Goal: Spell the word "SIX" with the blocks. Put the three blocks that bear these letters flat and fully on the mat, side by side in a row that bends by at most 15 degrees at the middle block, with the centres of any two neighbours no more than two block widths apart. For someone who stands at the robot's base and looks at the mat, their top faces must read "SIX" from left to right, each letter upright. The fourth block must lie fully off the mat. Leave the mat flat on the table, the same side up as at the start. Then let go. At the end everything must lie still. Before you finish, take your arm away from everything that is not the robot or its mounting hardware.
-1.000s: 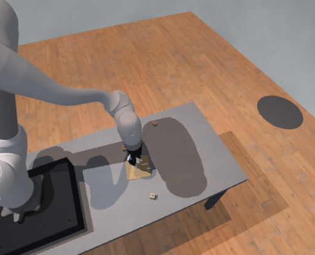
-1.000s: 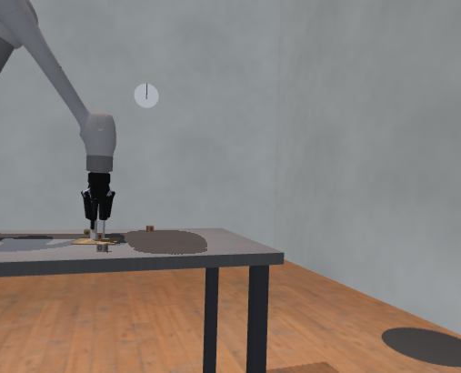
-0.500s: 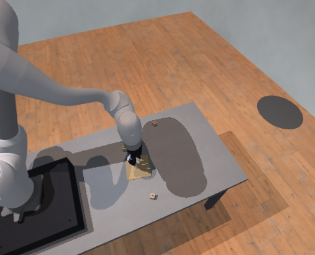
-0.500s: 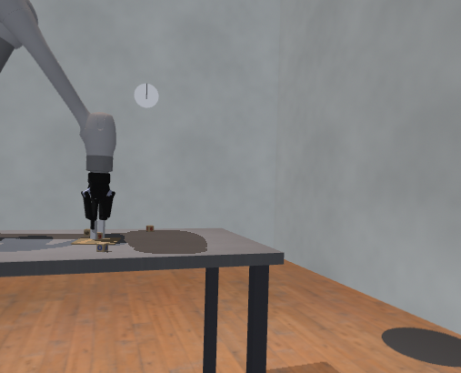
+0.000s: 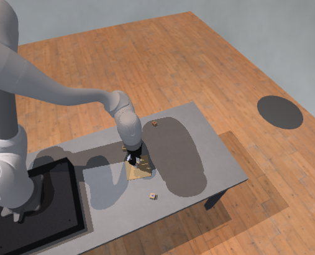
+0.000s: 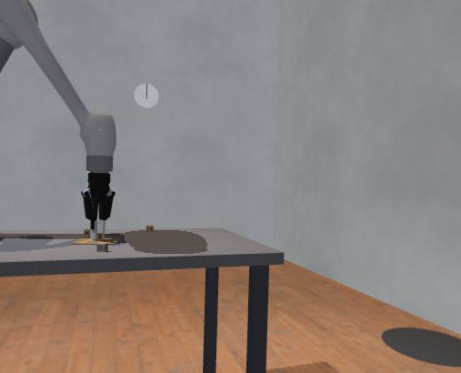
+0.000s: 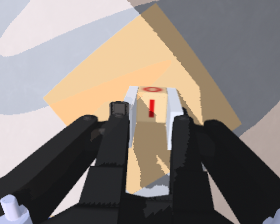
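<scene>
My gripper (image 5: pixel 134 163) (image 6: pixel 97 234) (image 7: pixel 152 101) points down over the mat (image 5: pixel 140 175) (image 6: pixel 79 241) (image 7: pixel 106 57) and is shut on a wooden block (image 6: pixel 99 236) (image 7: pixel 159 113). In the wrist view this block shows a red I on one face and a foreshortened red ring on the adjoining one. It is at or just above the mat; any gap is too small to tell. A block with a blue mark (image 5: pixel 152 196) (image 6: pixel 102 247) lies off the mat. Another block (image 5: pixel 123 148) (image 6: pixel 86 232) lies behind the mat. An orange-looking block (image 5: pixel 155 123) (image 6: pixel 150 228) lies farther off. Their letters are unreadable.
The grey table (image 5: pixel 217 168) (image 6: pixel 241 249) carries the mat and blocks. The black base tray (image 5: pixel 59 199) with a raised rim stands at the robot's side. Shadows of the arm fall across the table and part of the mat.
</scene>
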Robot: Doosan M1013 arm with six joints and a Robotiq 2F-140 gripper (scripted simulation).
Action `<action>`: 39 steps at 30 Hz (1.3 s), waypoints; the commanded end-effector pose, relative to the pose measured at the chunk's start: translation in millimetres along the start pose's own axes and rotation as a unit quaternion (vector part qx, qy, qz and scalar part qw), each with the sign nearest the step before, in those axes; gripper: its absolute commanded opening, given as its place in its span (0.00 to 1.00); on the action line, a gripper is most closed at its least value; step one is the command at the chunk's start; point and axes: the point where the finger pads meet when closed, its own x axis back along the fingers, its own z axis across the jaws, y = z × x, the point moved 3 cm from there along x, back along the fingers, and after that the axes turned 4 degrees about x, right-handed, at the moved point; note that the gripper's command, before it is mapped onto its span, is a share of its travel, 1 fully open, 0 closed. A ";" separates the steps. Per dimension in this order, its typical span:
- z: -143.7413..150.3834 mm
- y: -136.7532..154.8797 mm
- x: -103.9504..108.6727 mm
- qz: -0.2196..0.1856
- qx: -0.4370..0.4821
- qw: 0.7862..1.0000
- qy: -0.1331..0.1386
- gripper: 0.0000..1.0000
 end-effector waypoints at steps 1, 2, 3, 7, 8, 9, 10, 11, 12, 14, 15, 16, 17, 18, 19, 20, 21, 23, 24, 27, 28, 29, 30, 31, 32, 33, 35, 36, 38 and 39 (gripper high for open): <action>-1.7 1.9 -2.8 -0.001 0.002 1.000 0.000 0.13; -1.7 1.9 -1.8 -0.001 0.002 1.000 0.000 0.13; -1.7 1.9 0.0 -0.001 0.002 1.000 0.000 0.13; -1.7 1.9 16.3 -0.001 0.002 1.000 0.000 0.13; -1.7 1.9 22.5 -0.001 0.002 1.000 0.000 0.13; -1.7 1.9 29.4 -0.001 0.002 1.000 0.000 0.13; -1.7 1.8 36.7 -0.001 0.002 1.000 0.000 0.13; -1.7 1.8 44.4 -0.001 0.002 1.000 0.000 0.13; -1.7 1.8 52.2 -0.001 0.002 1.000 0.000 0.13; -1.7 1.8 52.2 -0.001 0.002 1.000 0.000 0.13; -1.7 1.8 59.9 -0.001 0.002 1.000 0.000 0.13; -1.7 1.8 67.2 -0.001 0.002 1.000 0.000 0.13; -1.7 1.8 74.1 -0.001 0.002 1.000 0.000 0.13; -1.7 1.7 80.2 -0.001 0.002 1.000 0.000 0.13; -1.7 1.7 85.4 -0.001 0.002 1.000 0.000 0.13; -1.7 1.7 89.6 -0.001 0.002 1.000 0.000 0.13; -1.7 1.7 92.8 -0.001 0.002 1.000 0.000 0.13; -1.7 1.7 96.1 -0.001 0.002 1.000 0.000 0.13; -1.7 1.7 96.6 -0.001 0.002 1.000 0.000 0.13; -1.7 1.7 96.7 -0.001 0.002 1.000 0.000 0.13; -1.7 1.7 96.7 -0.001 0.002 1.000 0.000 0.13; -1.7 1.7 96.7 -0.001 0.002 1.000 0.000 0.13; -1.7 1.7 96.7 -0.001 0.002 1.000 0.000 0.13; -1.7 1.7 96.7 -0.001 0.002 1.000 0.000 0.13; -1.7 1.7 96.7 -0.001 0.002 1.000 0.000 0.13; -1.7 1.7 96.7 -0.001 0.002 1.000 0.000 0.13; -1.7 1.7 96.7 -0.001 0.000 1.000 0.000 0.13; -1.8 1.7 96.7 -0.001 -0.002 1.000 0.000 0.13; -1.9 1.8 96.7 -0.001 -0.015 1.000 0.000 0.13; -2.0 1.9 96.7 -0.001 -0.027 1.000 0.000 0.13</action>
